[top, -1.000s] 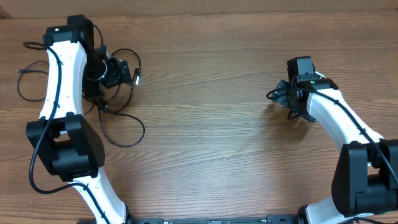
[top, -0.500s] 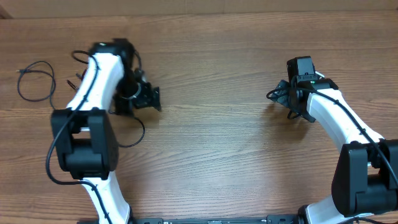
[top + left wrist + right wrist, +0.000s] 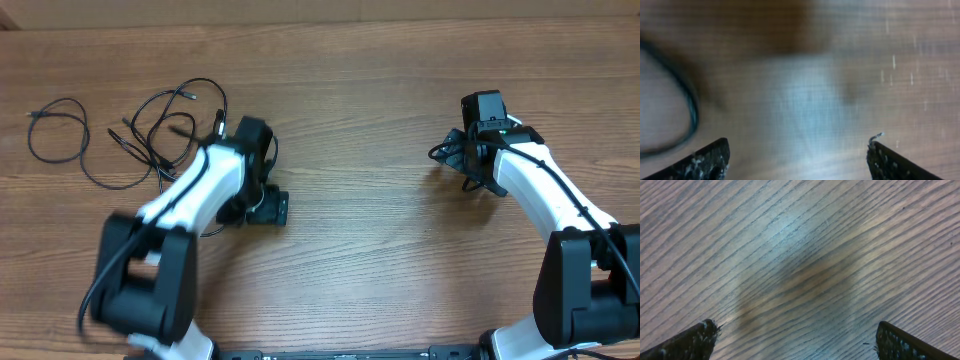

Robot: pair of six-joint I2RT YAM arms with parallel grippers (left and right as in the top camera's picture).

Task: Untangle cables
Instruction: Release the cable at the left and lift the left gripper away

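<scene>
Cables lie in loose loops on table. Left gripper spread, empty. Right gripper spread, empty.

The cables lie spread on the table's far left, behind and left of my left gripper; my right gripper is well apart, over the right side.

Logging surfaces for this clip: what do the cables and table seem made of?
The cables: thin black cords, probably rubber or plastic sheathed, lying in limp loops. The table: wood or wood-look laminate, brown grain lines, a soft sheen in the wrist views.
</scene>
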